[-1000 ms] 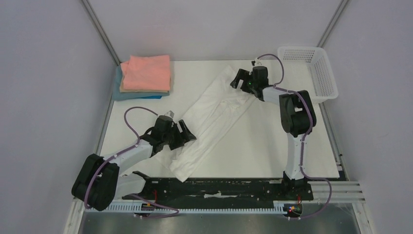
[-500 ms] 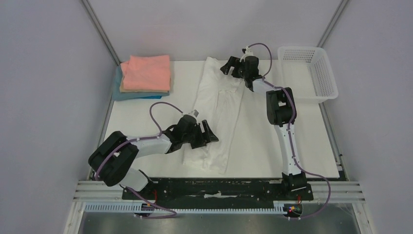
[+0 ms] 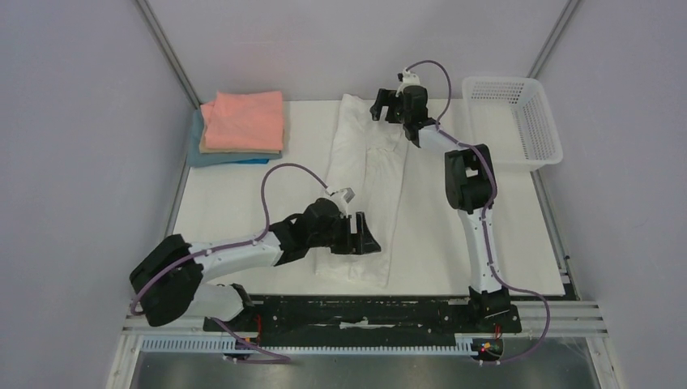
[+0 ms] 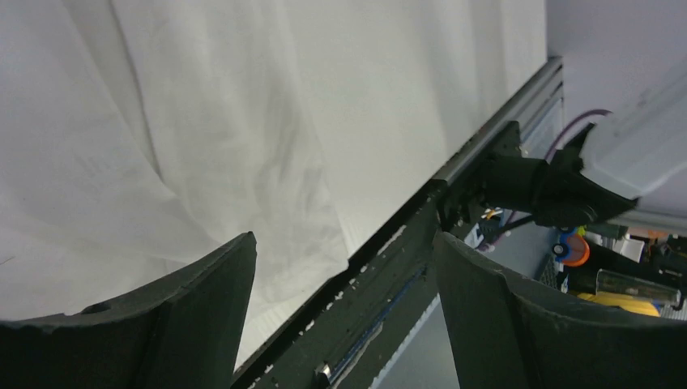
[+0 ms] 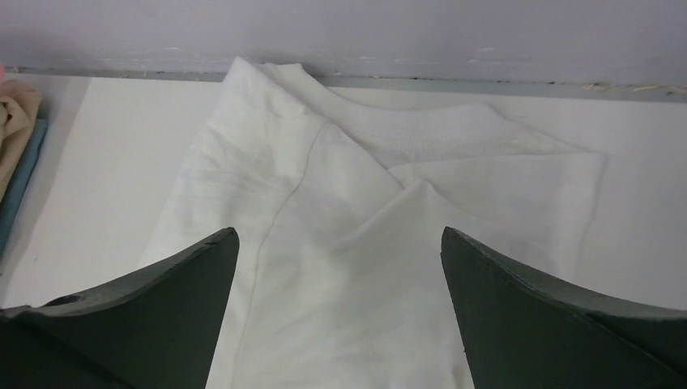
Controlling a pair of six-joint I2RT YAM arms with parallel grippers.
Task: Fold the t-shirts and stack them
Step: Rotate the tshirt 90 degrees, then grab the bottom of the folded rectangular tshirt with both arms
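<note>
5 tees [image 3: 364, 166], 1 basket [image 3: 536, 130], 2 arms [image 3: 243, 253]

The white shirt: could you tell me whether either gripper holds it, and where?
Nothing is held: the left gripper and right gripper are open over the shirt.

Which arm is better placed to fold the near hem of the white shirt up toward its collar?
Left, probably. The left gripper is open just over the white shirt's near hem; the right gripper is open at the far collar end.
</note>
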